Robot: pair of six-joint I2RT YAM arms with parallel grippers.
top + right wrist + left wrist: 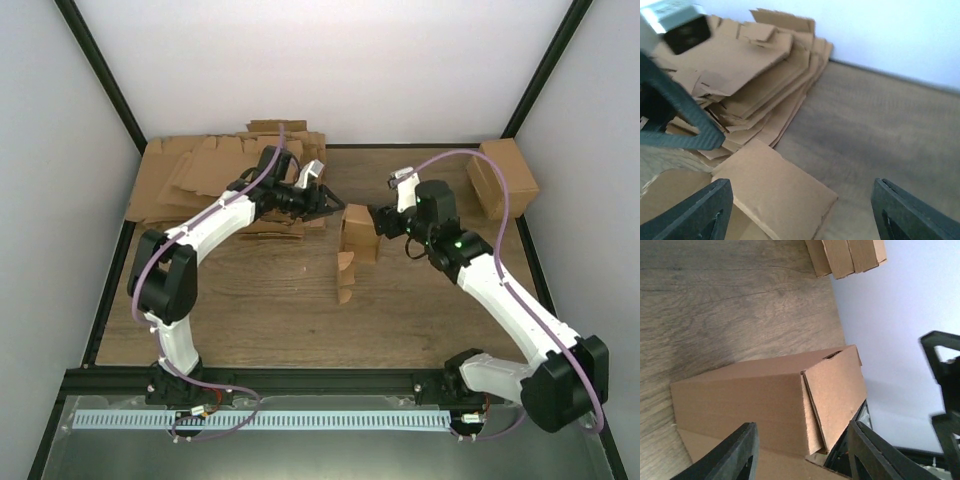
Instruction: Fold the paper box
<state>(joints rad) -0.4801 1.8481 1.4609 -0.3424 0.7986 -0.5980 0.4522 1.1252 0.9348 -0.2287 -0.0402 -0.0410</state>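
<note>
The paper box (358, 233) stands partly folded in the middle of the table, with loose flaps trailing toward the near side (345, 280). My left gripper (330, 206) is open just left of it, and in the left wrist view (800, 455) the jaws stand wide with the box (755, 405) between and beyond them, untouched. My right gripper (384, 222) is open at the box's right side. In the right wrist view (800, 215) a box flap (775, 192) lies between the spread fingers, not gripped.
A thick pile of flat cardboard sheets (215, 170) lies at the back left and also shows in the right wrist view (740, 75). Another blocky brown carton (503, 178) sits at the back right and shows in the left wrist view (847, 257). White walls surround the table.
</note>
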